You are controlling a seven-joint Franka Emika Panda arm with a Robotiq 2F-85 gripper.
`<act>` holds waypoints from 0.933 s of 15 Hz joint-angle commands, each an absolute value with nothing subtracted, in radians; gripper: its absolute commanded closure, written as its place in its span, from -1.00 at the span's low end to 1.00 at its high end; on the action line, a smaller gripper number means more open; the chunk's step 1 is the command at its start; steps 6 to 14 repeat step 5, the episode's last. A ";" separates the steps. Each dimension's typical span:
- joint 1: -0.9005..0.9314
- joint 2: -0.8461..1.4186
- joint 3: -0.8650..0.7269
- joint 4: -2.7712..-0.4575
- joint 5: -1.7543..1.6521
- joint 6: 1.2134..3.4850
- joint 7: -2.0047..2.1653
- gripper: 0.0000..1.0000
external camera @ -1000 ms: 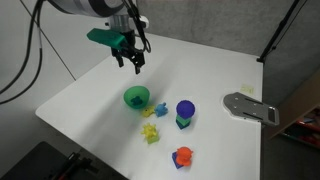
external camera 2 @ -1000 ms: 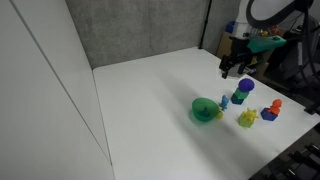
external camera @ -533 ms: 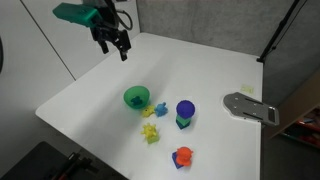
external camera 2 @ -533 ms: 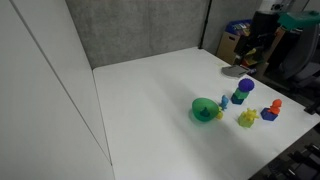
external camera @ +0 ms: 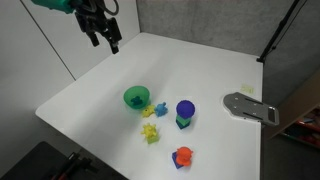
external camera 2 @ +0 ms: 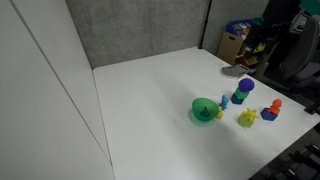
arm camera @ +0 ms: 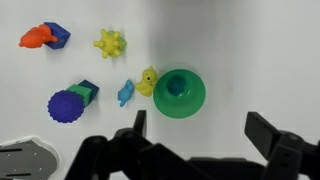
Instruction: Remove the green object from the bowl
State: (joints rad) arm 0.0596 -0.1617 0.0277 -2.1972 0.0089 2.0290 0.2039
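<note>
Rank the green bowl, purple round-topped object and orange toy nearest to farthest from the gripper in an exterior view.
1. Green bowl, below the raised gripper in an exterior view.
2. Purple round-topped object, right of the bowl.
3. Orange toy, frontmost, toward the camera.

The bowl (arm camera: 196,100) is reachable from above. Bare table (external camera: 100,90) flanks one side. On the opposite side a yellow piece (arm camera: 148,82) sits just beside its rim, then a blue piece (arm camera: 126,93) and a purple round-topped object (arm camera: 67,105).
</note>
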 commanded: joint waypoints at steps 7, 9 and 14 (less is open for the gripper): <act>0.045 -0.169 0.038 -2.201 0.011 2.026 0.203 -1.00; 0.045 -0.169 0.038 -2.201 0.011 2.026 0.203 -1.00; 0.045 -0.169 0.038 -2.201 0.011 2.026 0.203 -1.00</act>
